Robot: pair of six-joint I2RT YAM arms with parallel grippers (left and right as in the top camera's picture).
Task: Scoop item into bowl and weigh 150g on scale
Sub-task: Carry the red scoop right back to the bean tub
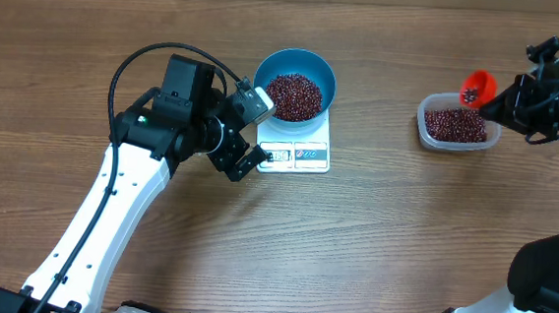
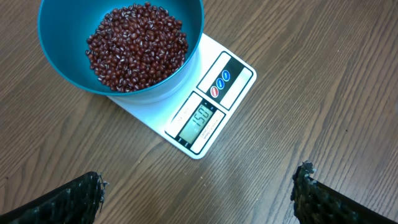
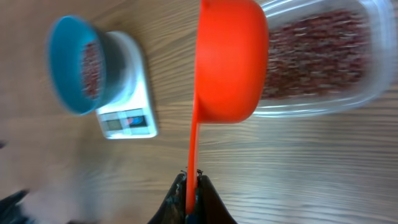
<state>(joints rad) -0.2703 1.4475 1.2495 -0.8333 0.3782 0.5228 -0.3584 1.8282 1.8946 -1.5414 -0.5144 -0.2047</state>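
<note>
The blue bowl (image 1: 266, 72) holds a heap of dark red beans (image 1: 294, 95) and stands on the white scale (image 1: 304, 156). In the left wrist view the beans (image 2: 137, 46) cover only part of the bowl's bottom, and the display of the scale (image 2: 230, 65) reads 150. My left gripper (image 1: 253, 133) (image 2: 199, 194) hovers just left of the scale, open with only bare wood between its fingers (image 2: 78, 199). My right gripper (image 1: 505, 101) (image 3: 191, 185) is shut on the thin handle of a red scoop (image 1: 477, 87) (image 3: 230, 62), which hangs tilted over the clear tub's left end.
A clear plastic tub (image 1: 457, 125) (image 3: 323, 56) with more beans sits at the right of the table. From the right wrist the bowl (image 3: 78, 62) and scale (image 3: 127, 118) appear blurred at the left. The left arm stretches from the front edge toward the scale.
</note>
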